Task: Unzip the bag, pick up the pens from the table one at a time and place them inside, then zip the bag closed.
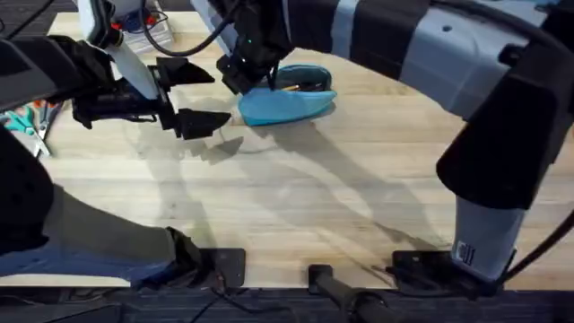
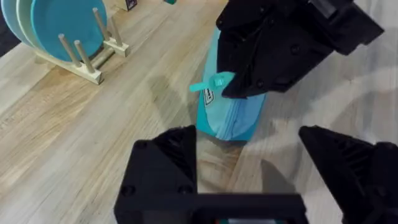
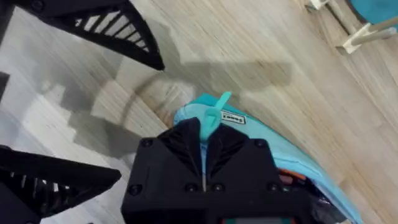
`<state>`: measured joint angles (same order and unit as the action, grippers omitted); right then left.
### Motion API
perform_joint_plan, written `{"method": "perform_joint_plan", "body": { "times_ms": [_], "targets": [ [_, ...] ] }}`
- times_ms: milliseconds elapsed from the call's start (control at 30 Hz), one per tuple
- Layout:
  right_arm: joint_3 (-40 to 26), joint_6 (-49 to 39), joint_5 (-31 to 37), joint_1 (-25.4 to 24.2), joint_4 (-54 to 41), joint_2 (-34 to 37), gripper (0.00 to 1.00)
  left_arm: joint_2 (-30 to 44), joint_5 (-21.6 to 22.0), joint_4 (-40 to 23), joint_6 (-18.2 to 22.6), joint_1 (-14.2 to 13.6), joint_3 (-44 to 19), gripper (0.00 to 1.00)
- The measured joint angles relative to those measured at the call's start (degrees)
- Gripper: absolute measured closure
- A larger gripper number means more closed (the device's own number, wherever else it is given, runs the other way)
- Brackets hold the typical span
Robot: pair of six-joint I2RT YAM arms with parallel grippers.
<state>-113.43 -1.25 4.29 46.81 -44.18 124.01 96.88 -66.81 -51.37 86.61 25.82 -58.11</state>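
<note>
Pinching zipper tab, right claw, bag

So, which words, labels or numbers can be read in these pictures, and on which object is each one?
Small white label on the bag, beside the zipper pull: printed, but too blurred to read.
White sticker on the right arm's base: too small to read.
No other text is visible.

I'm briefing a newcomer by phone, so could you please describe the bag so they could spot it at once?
On the wooden table, look toward the far edge, right of centre. The bag lies there under the right gripper: a soft light-blue pouch, the only fabric item, with a teal zipper tab at its end.
</note>
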Motion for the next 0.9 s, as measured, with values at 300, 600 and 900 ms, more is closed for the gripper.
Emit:
{"method": "perform_joint_plan", "body": {
  "times_ms": [300,600,900],
  "targets": [
    [0.0,0.01,0.0,0.0,0.0,0.0,0.97,0.0,0.0,2.53,0.01,0.0,0.0,0.008],
    [0.0,-0.01,0.0,0.0,0.0,0.0,0.97,-0.02,0.0,5.71,0.0,0.0,0.0,0.008],
    [0.0,0.01,0.0,0.0,0.02,0.0,0.97,4.54,-1.48,6.56,-0.48,-0.28,0.0,0.007]
  ]
}}
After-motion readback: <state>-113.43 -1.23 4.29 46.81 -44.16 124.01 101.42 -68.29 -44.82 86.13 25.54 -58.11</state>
